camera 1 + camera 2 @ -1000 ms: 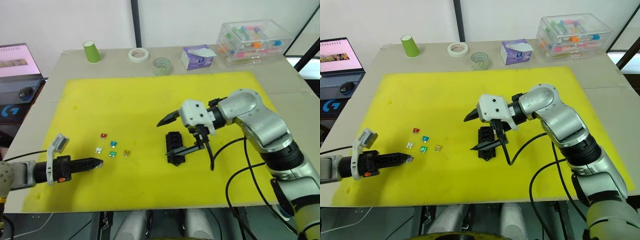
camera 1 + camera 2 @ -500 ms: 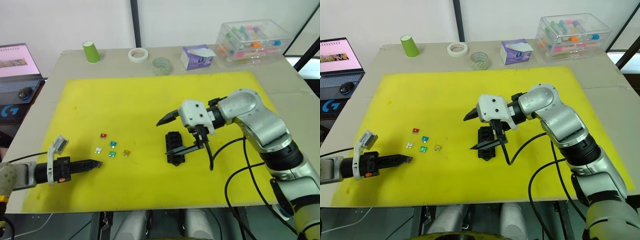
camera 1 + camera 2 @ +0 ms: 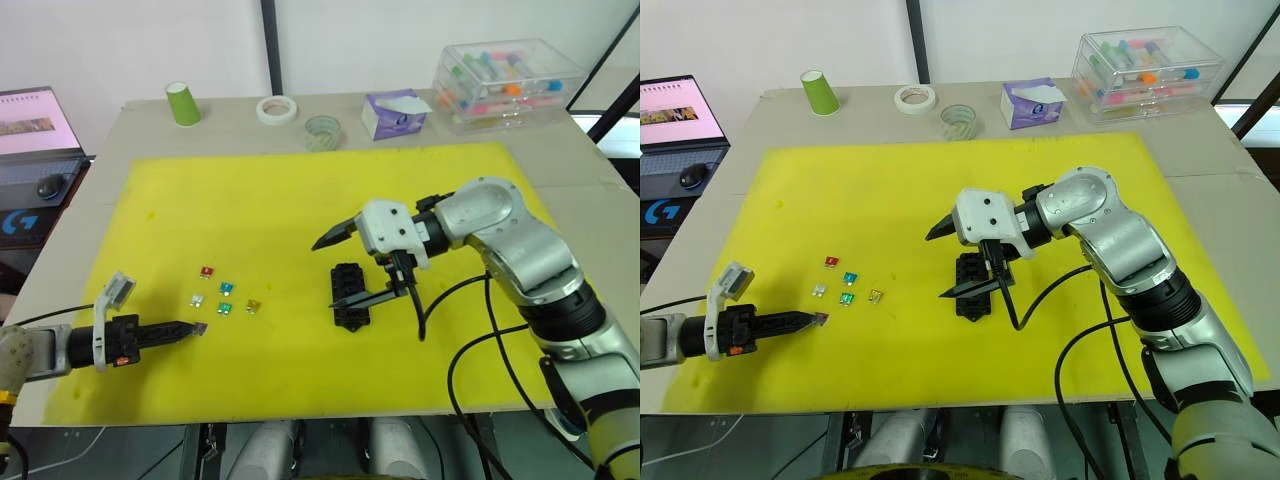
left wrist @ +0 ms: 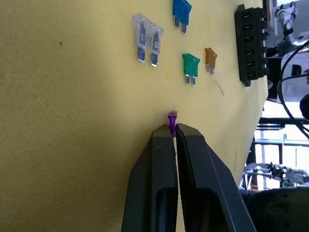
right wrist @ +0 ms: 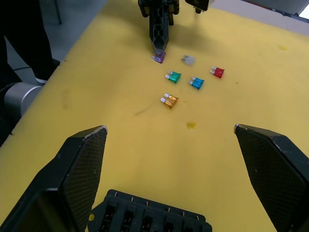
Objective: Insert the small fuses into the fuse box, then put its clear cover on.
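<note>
Two arms are over the bench (image 3: 150, 120), which has a big yellow mat (image 3: 250, 200) on most of its top. The right gripper (image 3: 325, 274) hangs near the middle of the mat with its two black fingers spread wide and nothing between them. One finger points left across the mat and the other reaches down beside the fuse box (image 3: 349, 292). This black block lies on the mat a little toward the near edge from the middle. As far as I can see, its slots have nothing in them yet.

The left gripper (image 4: 174, 130) is low over the near left corner of the mat. Its fingers are pressed together on a small purple fuse (image 4: 172, 117), which stands out from the tips. Compared with a second ago, this arm has come down a little and closed its fingers. I think this means the pick is made and this fuse is ready to be carried over to the block.

The five other fuses lie where they were, close together just beyond the left gripper: red (image 3: 207, 271), teal (image 3: 226, 288), clear (image 3: 197, 300), green (image 3: 225, 308) and amber (image 3: 253, 305). The right gripper has hardly moved in this second.
</note>
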You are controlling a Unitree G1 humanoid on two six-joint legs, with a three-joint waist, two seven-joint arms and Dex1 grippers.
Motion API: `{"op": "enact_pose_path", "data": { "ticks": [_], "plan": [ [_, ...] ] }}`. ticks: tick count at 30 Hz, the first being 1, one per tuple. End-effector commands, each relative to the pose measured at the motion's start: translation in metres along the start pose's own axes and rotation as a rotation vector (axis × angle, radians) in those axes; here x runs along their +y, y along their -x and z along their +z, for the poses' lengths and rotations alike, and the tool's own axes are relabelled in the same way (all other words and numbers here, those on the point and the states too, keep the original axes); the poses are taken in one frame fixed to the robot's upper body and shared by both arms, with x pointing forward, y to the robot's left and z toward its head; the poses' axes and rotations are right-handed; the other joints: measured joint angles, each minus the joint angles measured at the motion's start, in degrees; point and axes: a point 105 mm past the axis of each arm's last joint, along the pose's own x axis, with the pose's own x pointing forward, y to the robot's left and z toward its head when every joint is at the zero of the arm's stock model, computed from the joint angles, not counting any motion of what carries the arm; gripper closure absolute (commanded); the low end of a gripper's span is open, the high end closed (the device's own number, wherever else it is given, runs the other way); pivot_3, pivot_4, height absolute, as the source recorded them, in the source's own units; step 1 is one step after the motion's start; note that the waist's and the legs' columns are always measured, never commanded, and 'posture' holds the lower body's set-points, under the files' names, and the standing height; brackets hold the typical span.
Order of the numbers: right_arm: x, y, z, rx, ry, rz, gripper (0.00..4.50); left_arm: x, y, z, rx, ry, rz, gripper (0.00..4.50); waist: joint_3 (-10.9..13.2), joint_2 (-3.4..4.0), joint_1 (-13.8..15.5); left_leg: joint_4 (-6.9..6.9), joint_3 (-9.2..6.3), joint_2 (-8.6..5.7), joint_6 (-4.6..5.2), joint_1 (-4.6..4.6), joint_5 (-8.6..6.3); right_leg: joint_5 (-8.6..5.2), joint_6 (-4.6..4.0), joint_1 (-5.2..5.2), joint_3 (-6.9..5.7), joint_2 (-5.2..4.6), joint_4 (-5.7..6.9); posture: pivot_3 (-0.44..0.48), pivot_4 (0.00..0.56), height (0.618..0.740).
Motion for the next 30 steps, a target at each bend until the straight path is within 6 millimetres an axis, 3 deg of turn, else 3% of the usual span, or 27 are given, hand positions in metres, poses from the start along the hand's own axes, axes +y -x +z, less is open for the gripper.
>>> {"op": "enact_pose_path", "data": {
  "ticks": [1, 9, 15, 19, 22, 24, 27, 30],
  "plan": [
    [-0.004, 0.001, 0.008, -0.017, 0.042, -0.021, 0.00, 0.009, 0.004, -0.004, 0.025, 0.002, 0.058, 4.47, 0.00, 0.00, 0.01, 0.00, 0.00, 0.00, 0.00, 0.00, 0.00, 0.00, 0.00, 0.00, 0.00, 0.00, 0.00, 0.000, 0.150, 0.740],
    [-0.004, 0.002, 0.006, -0.010, 0.043, -0.027, 0.00, 0.010, 0.003, -0.001, 0.007, -0.023, 0.059, 4.47, 0.00, 0.00, 0.03, 0.00, 0.00, 0.00, 0.00, 0.00, 0.00, 0.00, 0.00, 0.01, 0.00, 0.00, 0.00, 0.000, 0.150, 0.740],
    [-0.006, 0.007, 0.004, -0.006, -0.003, -0.052, 0.00, -0.017, 0.011, 0.031, -0.124, -0.177, -0.025, 4.47, 0.00, -0.01, 0.13, 0.02, -0.01, 0.00, 0.00, 0.00, 0.00, 0.00, 0.00, 0.01, 0.00, 0.00, 0.02, 0.000, 0.150, 0.740],
    [-0.009, 0.018, 0.009, -0.037, -0.061, -0.084, 0.00, -0.049, 0.018, 0.046, -0.194, -0.314, -0.111, 4.47, 0.01, -0.01, 0.26, 0.04, -0.01, 0.00, 0.00, -0.02, 0.00, 0.00, 0.00, 0.02, 0.00, -0.01, 0.00, 0.000, 0.150, 0.740],
    [-0.013, 0.033, 0.021, -0.107, -0.152, -0.123, 0.00, -0.099, 0.015, 0.062, -0.235, -0.513, -0.219, 4.47, 0.02, -0.04, 0.45, 0.05, -0.01, 0.00, 0.00, -0.02, 0.00, 0.00, 0.00, 0.04, 0.00, -0.02, -0.01, 0.000, 0.150, 0.740],
    [-0.015, 0.038, 0.024, -0.112, -0.186, -0.140, 0.00, -0.121, 0.008, 0.066, -0.238, -0.606, -0.256, 4.47, 0.01, -0.06, 0.46, 0.09, -0.04, 0.00, 0.00, -0.03, 0.00, 0.00, 0.00, 0.08, 0.00, -0.02, -0.02, 0.000, 0.150, 0.740],
    [-0.018, 0.046, 0.036, -0.156, -0.267, -0.156, 0.00, -0.169, -0.015, 0.073, -0.269, -0.807, -0.376, 4.47, 0.01, -0.06, 0.46, 0.09, -0.03, 0.00, 0.00, -0.02, 0.00, 0.01, 0.00, 0.08, 0.01, -0.03, -0.04, 0.000, 0.150, 0.740],
    [-0.025, 0.049, 0.046, -0.212, -0.342, -0.178, 0.00, -0.194, -0.031, 0.076, -0.271, -0.904, -0.453, 4.47, 0.00, -0.08, 0.10, 0.09, -0.01, 0.00, 0.00, -0.03, 0.00, 0.01, 0.01, 0.09, 0.01, -0.04, -0.04, 0.000, 0.150, 0.740]
  ]
}}
